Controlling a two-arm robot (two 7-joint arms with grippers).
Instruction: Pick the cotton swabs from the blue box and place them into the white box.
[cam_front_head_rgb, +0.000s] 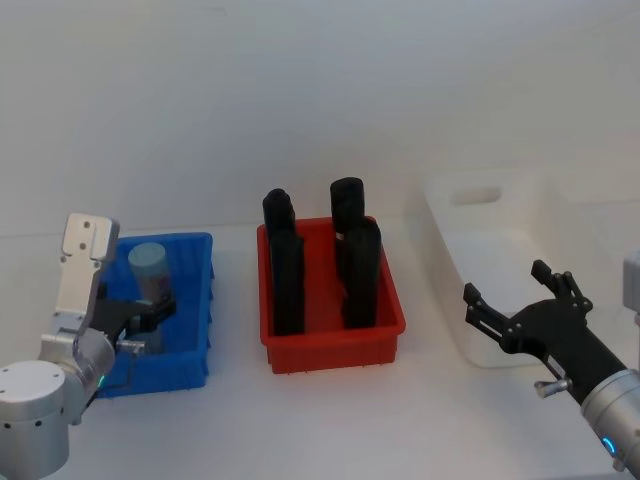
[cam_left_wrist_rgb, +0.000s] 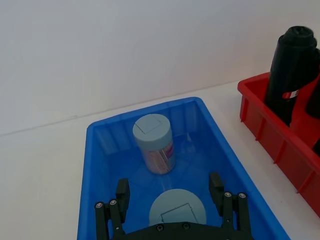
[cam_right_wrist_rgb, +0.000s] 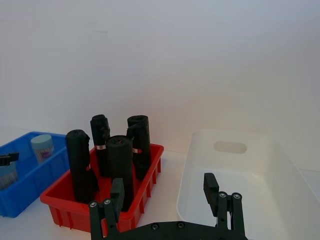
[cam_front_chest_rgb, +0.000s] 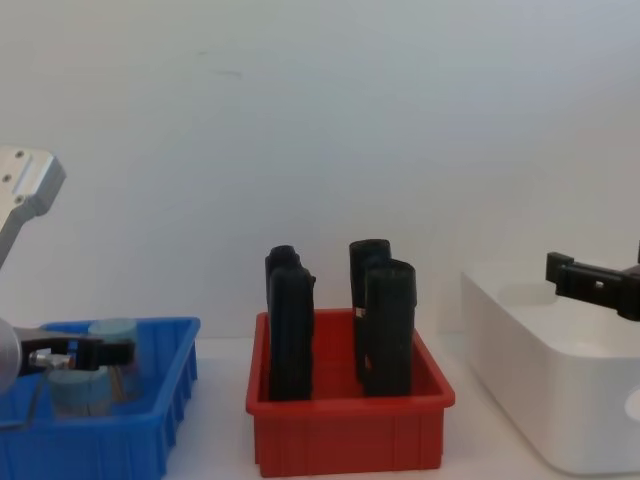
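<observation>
Two cotton swab jars stand in the blue box (cam_left_wrist_rgb: 95, 165). The far jar (cam_left_wrist_rgb: 154, 142) leans slightly and shows its pinkish label. The near jar (cam_left_wrist_rgb: 177, 209) sits between the fingers of my left gripper (cam_left_wrist_rgb: 170, 192), which is open and low inside the box with a gap on each side of the lid. The head view has the far jar (cam_front_head_rgb: 150, 266) in the blue box (cam_front_head_rgb: 195, 300) with the left gripper (cam_front_head_rgb: 143, 327) just in front of it. My right gripper (cam_front_head_rgb: 508, 285) hovers open and empty at the near end of the white box (cam_front_head_rgb: 480, 215).
A red bin (cam_front_head_rgb: 385, 335) holding several tall black cylindrical objects (cam_front_head_rgb: 285, 270) stands between the blue and white boxes. A plain white wall closes off the back of the white table.
</observation>
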